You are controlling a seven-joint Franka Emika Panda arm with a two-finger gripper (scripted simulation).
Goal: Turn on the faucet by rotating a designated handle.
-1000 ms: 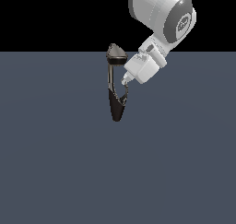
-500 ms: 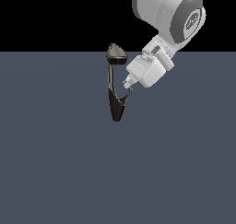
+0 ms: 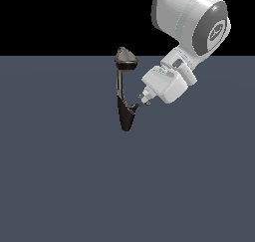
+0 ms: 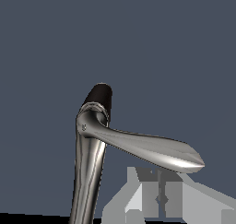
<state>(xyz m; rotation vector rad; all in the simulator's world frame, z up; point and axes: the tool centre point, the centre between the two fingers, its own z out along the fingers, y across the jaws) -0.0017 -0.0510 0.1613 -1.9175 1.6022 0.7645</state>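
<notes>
The faucet (image 3: 125,117) stands on the grey floor, with a dark tapered body, a thin stem and a cone-shaped head (image 3: 126,60). Its short curved handle (image 3: 134,107) branches off toward the exterior view's right. My gripper (image 3: 145,98) hangs just beyond the handle's tip, almost touching it, and its fingertips look pressed together with nothing held. In the wrist view the silvery handle (image 4: 152,149) stretches across the picture from the faucet body (image 4: 98,96). There the gripper (image 4: 159,197) sits close below the handle's pointed end.
The flat grey floor (image 3: 64,186) spreads all around the faucet. The big white arm link (image 3: 191,24) hangs above the hand, on the exterior view's right.
The hand has slid slightly down and toward the exterior view's right, ending at the handle's tip. The upper arm link swung right. The faucet's handle has swung down and toward the exterior view's right.
</notes>
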